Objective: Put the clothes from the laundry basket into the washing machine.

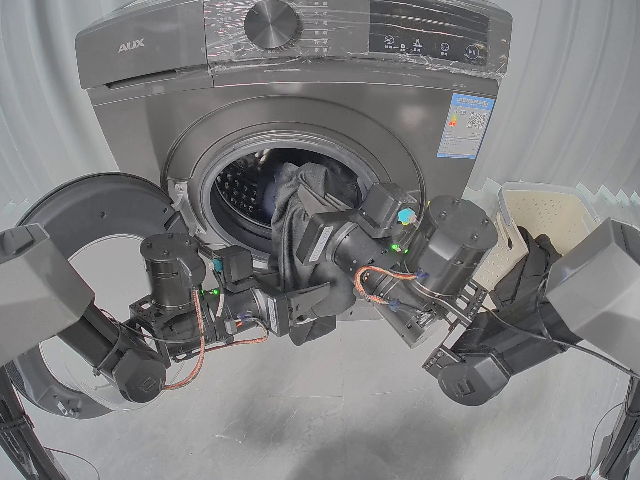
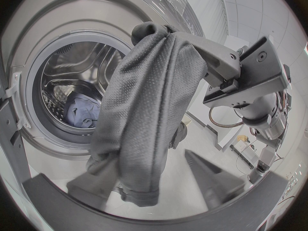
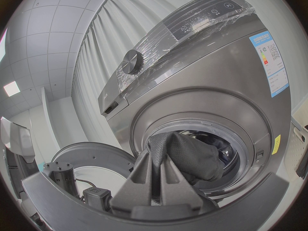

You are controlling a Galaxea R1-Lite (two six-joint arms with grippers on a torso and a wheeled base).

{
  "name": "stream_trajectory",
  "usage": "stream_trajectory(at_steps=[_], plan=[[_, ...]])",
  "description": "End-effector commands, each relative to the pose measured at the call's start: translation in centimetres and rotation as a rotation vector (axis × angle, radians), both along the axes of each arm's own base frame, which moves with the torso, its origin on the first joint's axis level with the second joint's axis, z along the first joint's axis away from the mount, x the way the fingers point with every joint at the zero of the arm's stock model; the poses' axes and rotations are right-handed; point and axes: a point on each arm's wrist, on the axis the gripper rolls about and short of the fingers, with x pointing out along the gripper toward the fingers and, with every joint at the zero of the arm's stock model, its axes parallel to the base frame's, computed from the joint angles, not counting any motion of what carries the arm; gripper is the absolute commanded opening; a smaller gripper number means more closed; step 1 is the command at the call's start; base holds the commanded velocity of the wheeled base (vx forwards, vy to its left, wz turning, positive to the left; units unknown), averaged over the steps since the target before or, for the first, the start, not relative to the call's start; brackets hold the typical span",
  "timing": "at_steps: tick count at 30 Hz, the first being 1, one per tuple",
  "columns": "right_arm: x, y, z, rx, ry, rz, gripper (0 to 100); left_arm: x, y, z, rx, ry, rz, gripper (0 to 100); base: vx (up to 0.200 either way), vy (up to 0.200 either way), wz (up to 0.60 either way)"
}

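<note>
Head view, washing machine (image 1: 300,95): brushed grey metal, round door (image 1: 93,215) swung open.
Mesh garment (image 2: 144,106): dark grey dimpled knit, hanging at the port mouth over its lower rim.
Right gripper (image 3: 157,159): clamped on the garment's bunched top.
Left gripper (image 1: 312,307): fingers apart beside the garment's lower hem.
Laundry basket (image 1: 553,211): cream perforated plastic, dark clothes inside.

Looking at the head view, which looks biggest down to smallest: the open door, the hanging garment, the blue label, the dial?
1. door
2. garment, partly hidden by the arms
3. label and dial: about alike, so not ranked.
</note>
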Motion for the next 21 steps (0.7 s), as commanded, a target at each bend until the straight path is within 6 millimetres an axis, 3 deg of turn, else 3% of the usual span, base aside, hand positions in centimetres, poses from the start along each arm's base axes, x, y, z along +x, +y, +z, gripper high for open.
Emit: stream_trajectory(at_steps=[1,16,17,21], plan=[[0.0,0.0,0.0,-0.001,0.001,0.000,0,0.0,0.0,-0.3,0.004,0.006,-0.002,0,0.000,0.000,0.00],[-0.1,0.0,-0.7,-0.014,0.006,0.002,0,-2.4,-1.3,0.6,-0.008,-0.034,-0.052,0,0.000,0.000,0.00],[-0.2,0.0,-0.8,-0.015,0.004,0.013,100,-2.7,-1.3,0.8,-0.014,-0.039,-0.058,0,0.000,0.000,0.00],[-0.3,0.0,-0.8,-0.011,0.002,0.016,100,-2.9,-1.1,1.3,-0.023,-0.053,-0.054,0,0.000,0.000,0.00]])
